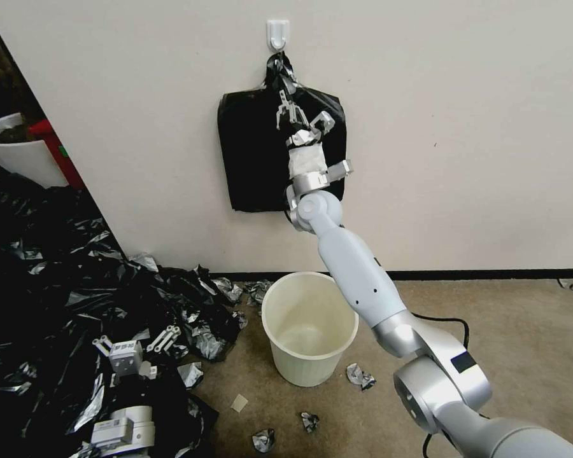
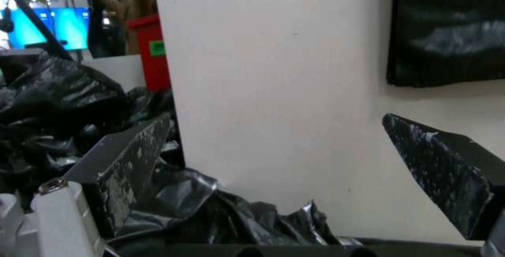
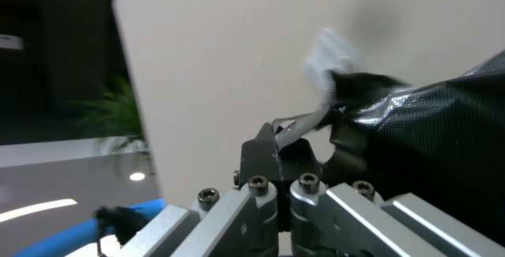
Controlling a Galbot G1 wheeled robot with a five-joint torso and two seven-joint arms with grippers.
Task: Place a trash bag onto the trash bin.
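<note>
Trash bins (image 1: 309, 331): one standing.
Wall hooks (image 1: 277, 33): one holding.
Hanging bag stacks (image 1: 254, 152): one hanging.
Grippers: two showing, right gripper (image 1: 289, 113), left gripper (image 1: 137, 343).
Planters (image 1: 13, 149): one sitting.

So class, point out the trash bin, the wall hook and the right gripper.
trash bin (image 1: 297, 367): head view, on its outer front wall.
wall hook (image 1: 278, 33): head view, on its white plate.
right gripper (image 1: 285, 109): head view, at its closed fingertips, pinching film on the hanging bags.

Cream trash bin (image 1: 309, 327) upright on floor, unlined; black trash bag (image 3: 310, 120) strip pinched near hook.
</note>
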